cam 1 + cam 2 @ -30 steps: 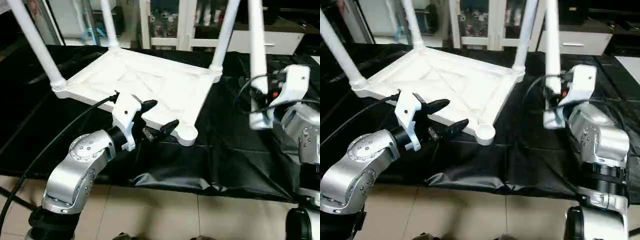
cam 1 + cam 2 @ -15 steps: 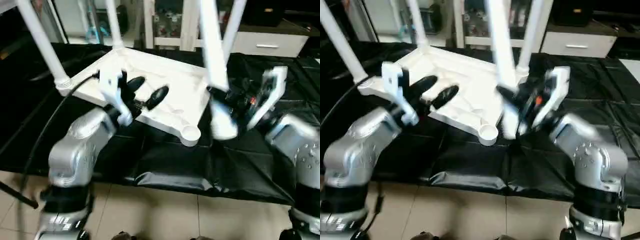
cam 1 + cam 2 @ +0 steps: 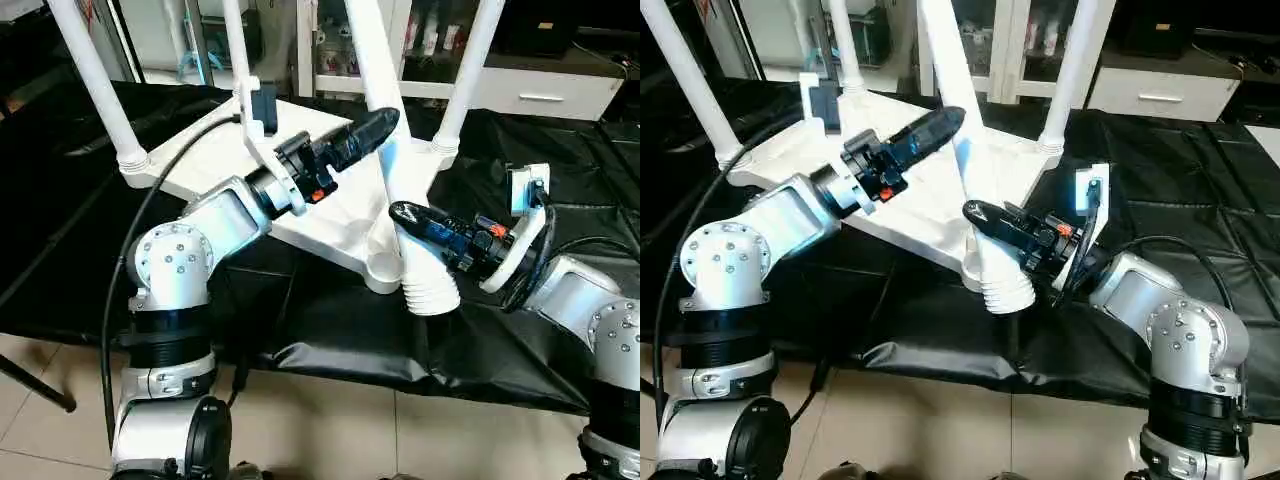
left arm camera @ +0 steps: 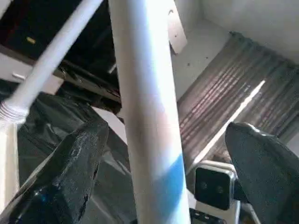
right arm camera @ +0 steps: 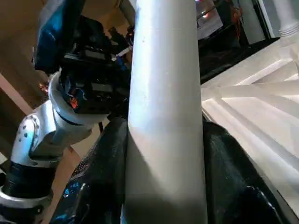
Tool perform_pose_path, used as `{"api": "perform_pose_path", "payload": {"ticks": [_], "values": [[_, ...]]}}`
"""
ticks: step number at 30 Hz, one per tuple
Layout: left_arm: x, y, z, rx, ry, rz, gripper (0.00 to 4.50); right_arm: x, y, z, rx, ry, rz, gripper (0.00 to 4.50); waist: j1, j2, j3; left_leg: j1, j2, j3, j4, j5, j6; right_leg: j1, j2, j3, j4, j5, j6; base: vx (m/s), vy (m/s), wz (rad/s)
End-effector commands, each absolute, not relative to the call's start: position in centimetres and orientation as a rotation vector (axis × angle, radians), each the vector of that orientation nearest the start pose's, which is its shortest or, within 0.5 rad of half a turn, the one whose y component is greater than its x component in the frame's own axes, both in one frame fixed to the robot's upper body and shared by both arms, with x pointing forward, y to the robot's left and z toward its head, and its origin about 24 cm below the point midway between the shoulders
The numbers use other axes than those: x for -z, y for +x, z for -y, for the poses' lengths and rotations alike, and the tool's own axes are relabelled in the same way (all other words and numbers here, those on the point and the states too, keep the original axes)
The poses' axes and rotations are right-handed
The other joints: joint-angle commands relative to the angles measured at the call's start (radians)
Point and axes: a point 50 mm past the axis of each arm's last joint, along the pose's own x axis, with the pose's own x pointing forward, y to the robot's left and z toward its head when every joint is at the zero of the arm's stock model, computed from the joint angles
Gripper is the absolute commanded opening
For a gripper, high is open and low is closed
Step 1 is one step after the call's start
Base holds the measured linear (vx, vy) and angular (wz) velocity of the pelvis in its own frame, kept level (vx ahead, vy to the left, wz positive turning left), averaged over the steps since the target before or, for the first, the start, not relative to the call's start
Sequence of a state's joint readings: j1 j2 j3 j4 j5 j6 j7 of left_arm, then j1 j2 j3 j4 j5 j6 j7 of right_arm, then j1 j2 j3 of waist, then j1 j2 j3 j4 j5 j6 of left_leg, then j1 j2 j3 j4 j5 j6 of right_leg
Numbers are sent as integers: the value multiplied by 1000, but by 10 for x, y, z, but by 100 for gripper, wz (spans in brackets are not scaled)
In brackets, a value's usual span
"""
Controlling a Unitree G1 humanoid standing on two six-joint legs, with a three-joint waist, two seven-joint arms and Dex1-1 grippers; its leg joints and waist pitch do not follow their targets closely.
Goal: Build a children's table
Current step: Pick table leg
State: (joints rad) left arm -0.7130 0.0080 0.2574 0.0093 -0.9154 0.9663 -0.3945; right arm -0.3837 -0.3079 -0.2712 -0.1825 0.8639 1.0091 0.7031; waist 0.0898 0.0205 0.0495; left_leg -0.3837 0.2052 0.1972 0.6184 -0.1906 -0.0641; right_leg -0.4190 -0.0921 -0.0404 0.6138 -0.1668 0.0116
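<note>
The children's table top (image 3: 330,190) lies upside down on the black-covered work table (image 3: 520,330), with its ribbed underside facing up. Three white legs already stand in its corner sockets: one at about 9 o'clock of the top (image 3: 95,85), one at about 12 o'clock (image 3: 236,50), and one at about 2 o'clock (image 3: 465,70). The corner socket (image 3: 383,268) at about 5 o'clock of the top, the one nearest to the robot, has no leg in it. The fourth leg (image 3: 385,140) is in the air above this corner, tilted, with its ribbed thick end (image 3: 430,290) low and just beside the free socket, toward 4 o'clock of it; I cannot tell if the end touches the top. The right gripper (image 3: 425,228) comes from 3 o'clock and its two black fingers are clamped on the lower part of this leg, one on each side, as the right wrist view shows with the tube (image 5: 163,116) pressed between the pads. The left gripper (image 3: 368,128) reaches from 9 o'clock, higher up on the same leg. Its fingers (image 4: 70,172) stand wide apart, with the leg (image 4: 149,126) passing between them, and they do not close on it. A black cable (image 3: 140,230) runs along the left arm.
</note>
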Motion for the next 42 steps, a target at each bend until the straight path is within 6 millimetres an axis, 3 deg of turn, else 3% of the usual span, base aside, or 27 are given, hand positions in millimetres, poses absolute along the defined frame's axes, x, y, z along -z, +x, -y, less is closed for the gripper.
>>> {"api": "perform_pose_path", "payload": {"ticks": [1, 5, 8, 16, 17, 19, 21, 23, 24, 27, 29, 30, 37, 38, 42], "values": [[-204, 318, -76, 1050, -776, -101, 450, -155, 274, 157, -1002, 482, -146, 183, 3, -19, -73, 13, 7, -7, -69, -79, 8, 54, -27, 22, -67, -184, -167, 0, 0, 0], [-199, 325, -75, 977, -755, -125, 450, -154, 283, 143, -877, 186, -94, 183, -1, -18, -70, 13, 5, -8, -71, -99, -23, 52, -27, 22, -73, -226, -130, 0, 0, 0], [-198, 328, -75, 944, -748, -120, 450, -151, 285, 136, -847, 58, -75, 183, -1, -14, -70, 15, 7, -10, -73, -116, -28, 51, -28, 22, -76, -246, -117, 0, 0, 0], [-198, 341, -79, 756, -664, -68, 450, -151, 295, 123, -637, -211, 33, 183, -5, -17, -70, 13, 7, -11, -75, -124, -21, 51, -25, 24, -72, -191, -127, 0, 0, 0], [-198, 344, -80, 708, -645, -58, 420, -151, 296, 122, -604, -250, 52, 183, -6, -16, -70, 15, 5, -9, -74, -130, -22, 51, -24, 24, -71, -193, -124, 0, 0, 0], [-198, 346, -81, 684, -646, -52, 413, -151, 296, 121, -586, -282, 68, 183, -8, -17, -69, 15, 5, -9, -74, -141, -24, 52, -24, 25, -71, -199, -118, 0, 0, 0], [-200, 350, -82, 619, -694, -36, 413, -151, 296, 116, -529, -427, 139, 183, -10, -21, -69, 12, 3, -9, -73, -137, -35, 53, -23, 25, -72, -203, -107, 0, 0, 0], [-202, 351, -83, 585, -748, -31, 392, -151, 294, 112, -486, -514, 196, 183, -11, -18, -69, 13, 4, -10, -73, -142, -38, 51, -23, 25, -71, -198, -108, 0, 0, 0], [-202, 351, -83, 580, -760, -30, 369, -151, 294, 112, -477, -534, 206, 183, -11, -19, -69, 13, 4, -10, -72, -139, -41, 51, -23, 25, -71, -189, -111, 0, 0, 0], [-202, 352, -83, 558, -812, -29, 368, -151, 294, 109, -430, -629, 255, 183, -13, -18, -68, 13, 2, -9, -72, -152, -34, 51, -20, 25, -68, -171, -115, 0, 0, 0], [-201, 351, -84, 554, -826, -32, 324, -151, 294, 108, -416, -676, 280, 183, -14, -19, -67, 14, 2, -9, -72, -164, -26, 51, -19, 25, -70, -175, -112, 0, 0, 0], [-201, 351, -84, 554, -828, -32, 324, -150, 294, 108, -416, -689, 284, 183, -14, -19, -67, 15, 2, -9, -72, -167, -25, 50, -18, 25, -70, -174, -112, 0, 0, 0], [-201, 352, -84, 533, -854, -33, 273, -148, 296, 108, -375, -728, 308, 183, -19, -19, -69, 13, 1, -9, -69, -167, -11, 52, -17, 24, -67, -146, -124, 0, 0, 0], [-200, 352, -84, 529, -860, -36, 245, -147, 296, 108, -367, -736, 316, 183, -20, -18, -69, 12, 2, -9, -69, -162, -10, 53, -17, 24, -65, -134, -129, 0, 0, 0], [-200, 352, -83, 521, -870, -46, 228, -145, 297, 108, -353, -748, 327, 182, -26, -19, -69, 13, 1, -9, -69, -166, 0, 54, -17, 23, -65, -130, -141, 0, 0, 0]]}}
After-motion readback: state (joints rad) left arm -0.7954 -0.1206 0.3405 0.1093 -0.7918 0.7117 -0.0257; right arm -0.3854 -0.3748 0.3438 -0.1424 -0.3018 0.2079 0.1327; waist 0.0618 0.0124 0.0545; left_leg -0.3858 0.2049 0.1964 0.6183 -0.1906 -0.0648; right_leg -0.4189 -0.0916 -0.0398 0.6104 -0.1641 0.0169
